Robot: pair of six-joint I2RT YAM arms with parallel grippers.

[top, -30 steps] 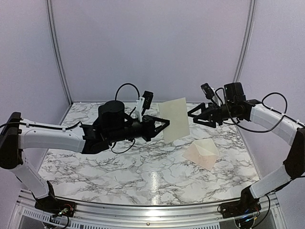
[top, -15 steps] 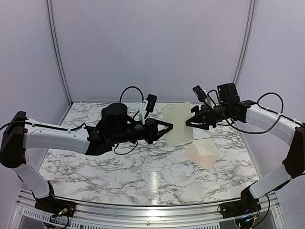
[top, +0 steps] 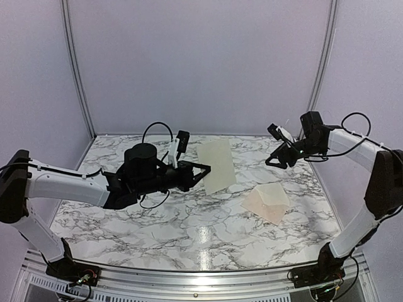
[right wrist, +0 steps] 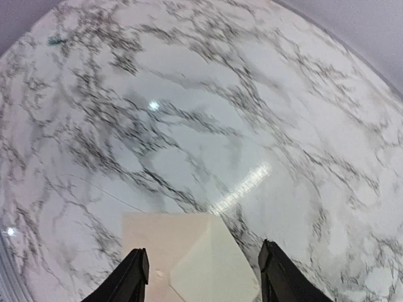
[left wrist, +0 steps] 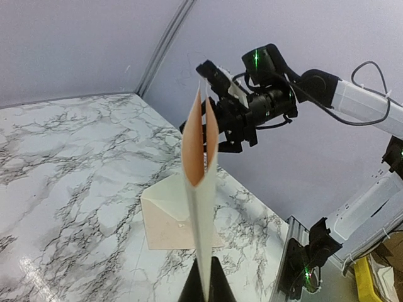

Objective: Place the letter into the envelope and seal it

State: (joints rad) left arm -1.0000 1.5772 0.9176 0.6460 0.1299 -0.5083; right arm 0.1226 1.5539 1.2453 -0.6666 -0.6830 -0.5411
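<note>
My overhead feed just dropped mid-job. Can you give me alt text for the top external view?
The left hand holds the letter up above the marble table. The right hand hovers open and empty above the envelope, which lies flat on the table's right side.

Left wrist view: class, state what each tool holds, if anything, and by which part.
The left tool pinches the letter by one edge, in the air; the right tool, open, holds nothing.
</note>
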